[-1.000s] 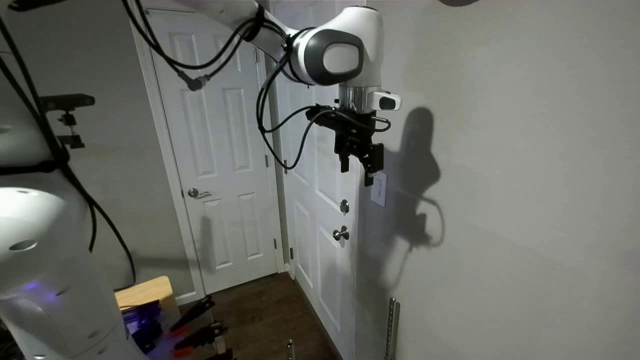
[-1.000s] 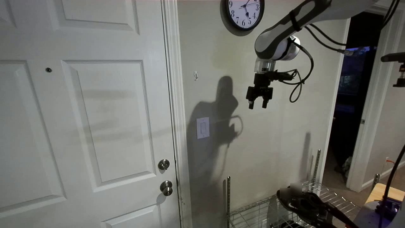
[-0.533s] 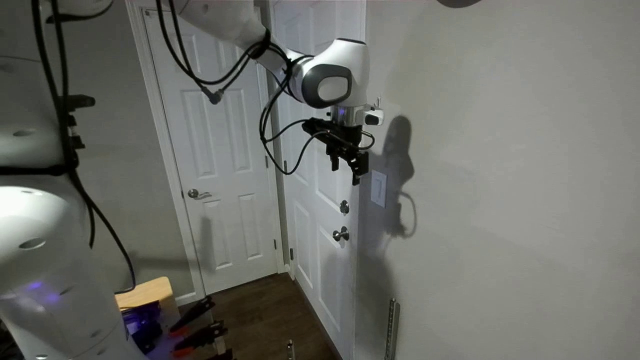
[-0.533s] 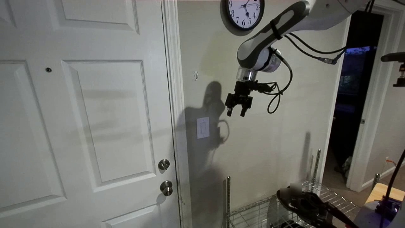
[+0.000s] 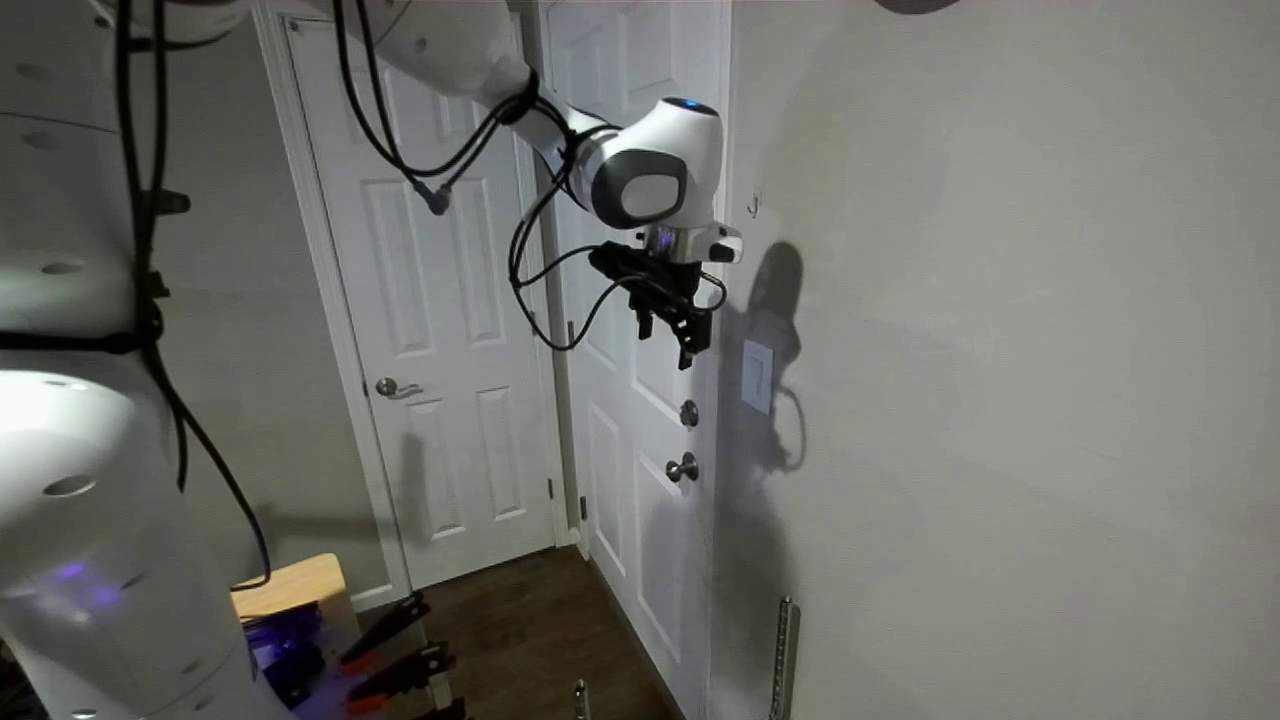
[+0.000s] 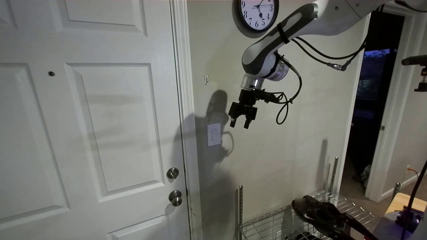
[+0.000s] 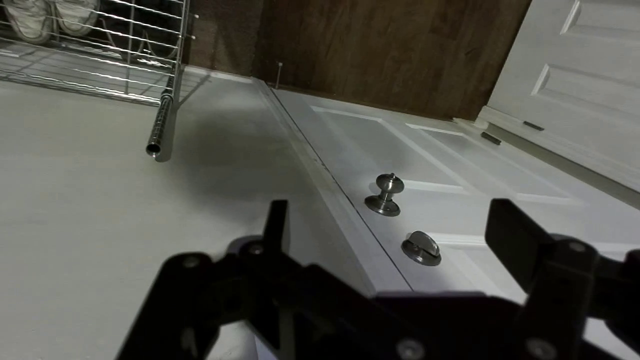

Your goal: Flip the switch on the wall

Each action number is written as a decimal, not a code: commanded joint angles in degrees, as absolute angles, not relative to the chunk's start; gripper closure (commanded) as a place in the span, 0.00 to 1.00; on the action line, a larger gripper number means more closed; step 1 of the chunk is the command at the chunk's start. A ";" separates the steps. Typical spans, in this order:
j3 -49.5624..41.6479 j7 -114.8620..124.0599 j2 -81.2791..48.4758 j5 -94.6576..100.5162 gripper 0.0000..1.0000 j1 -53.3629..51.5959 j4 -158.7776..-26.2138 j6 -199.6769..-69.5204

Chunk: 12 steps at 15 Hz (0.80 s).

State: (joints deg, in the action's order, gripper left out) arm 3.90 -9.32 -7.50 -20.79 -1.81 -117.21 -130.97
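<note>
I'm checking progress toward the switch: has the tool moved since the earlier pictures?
Yes. In an exterior view, the tool has shifted down and left across the picture, appearing nearer the fixed switch.

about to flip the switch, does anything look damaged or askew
The door frame has small dark marks near the lower knob, perhaps chipped paint. The switch looks upright, without clear damage; nothing else stands out.

Lighting: dim, uneven. Robot arm (image 5: pixel 60 420): glare on white casing, violet glints. Its shadow (image 6: pixel 217 103): dark, soft-edged, on the wall (image 5: pixel 1000 400) around the light-switch plate (image 6: pixel 214 134) in both exterior views. Doorway (image 6: pixel 375 110): near black. Wrist view: end effector (image 7: pixel 390 225) in near silhouette, slightly blurred.
</note>
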 commanded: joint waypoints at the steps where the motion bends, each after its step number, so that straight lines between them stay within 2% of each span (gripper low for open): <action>1: 3.92 -9.21 -7.50 -20.70 0.00 -1.61 -117.12 -130.85; 6: 3.87 -9.21 -7.50 -20.69 0.00 -1.61 -117.12 -130.85; 12: 5.67 -10.00 -13.37 -21.95 0.00 -2.47 -113.41 -137.21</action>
